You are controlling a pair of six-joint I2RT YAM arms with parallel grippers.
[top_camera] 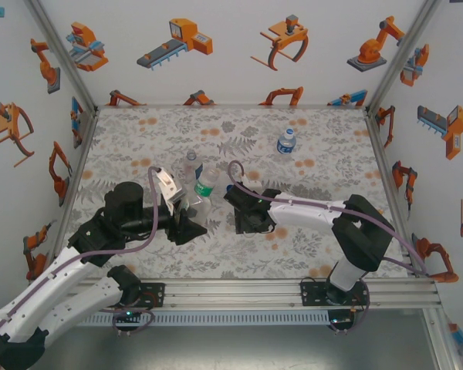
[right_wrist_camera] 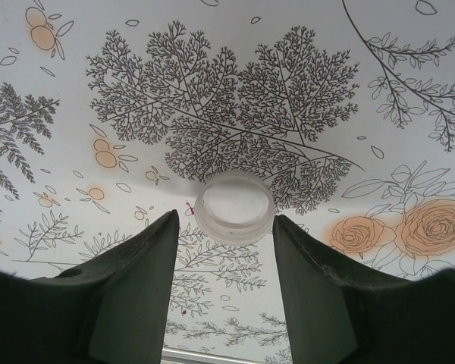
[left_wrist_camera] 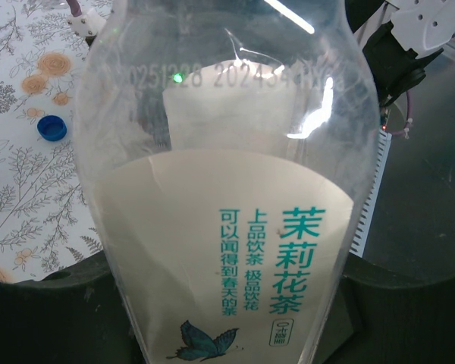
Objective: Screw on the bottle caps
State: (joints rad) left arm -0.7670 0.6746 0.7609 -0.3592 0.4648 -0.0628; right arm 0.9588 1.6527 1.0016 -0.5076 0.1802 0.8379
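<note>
- Top view: the left gripper (top_camera: 193, 222) is sitting left of centre, clenched on the green-label bottle (top_camera: 205, 187), which is held up above the patterned table (top_camera: 139, 139).
- A slim bottle (top_camera: 190, 164) is standing just behind the green-label bottle, toward the upper part of the frame.
- A squat bottle (top_camera: 286, 141) with a blue label is standing well apart, at upper right of the table.
- The right gripper (top_camera: 238, 210) is pointing down at the table just right of centre, near the held bottle.
- Left wrist view: the green-label bottle (left_wrist_camera: 227, 227) is taking up most of the frame, with green print and a butterfly on a pale label. The dark fingers (left_wrist_camera: 45, 311) are pressing in on it at lower left and lower right.
- A blue cap (left_wrist_camera: 51, 128) is lying on the table (left_wrist_camera: 15, 212) at left of frame, apart from the bottle.
- Right wrist view: the right gripper (right_wrist_camera: 226, 221) is hovering with fingers (right_wrist_camera: 136, 288) released and spread, grasping nothing.
- A white cap (right_wrist_camera: 235, 206) is lying on the table (right_wrist_camera: 227, 91) at centre frame, right at the fingertips. A sliver of table is showing between it and the finger on the left of the frame. Contact on the other side: cannot tell.
</note>
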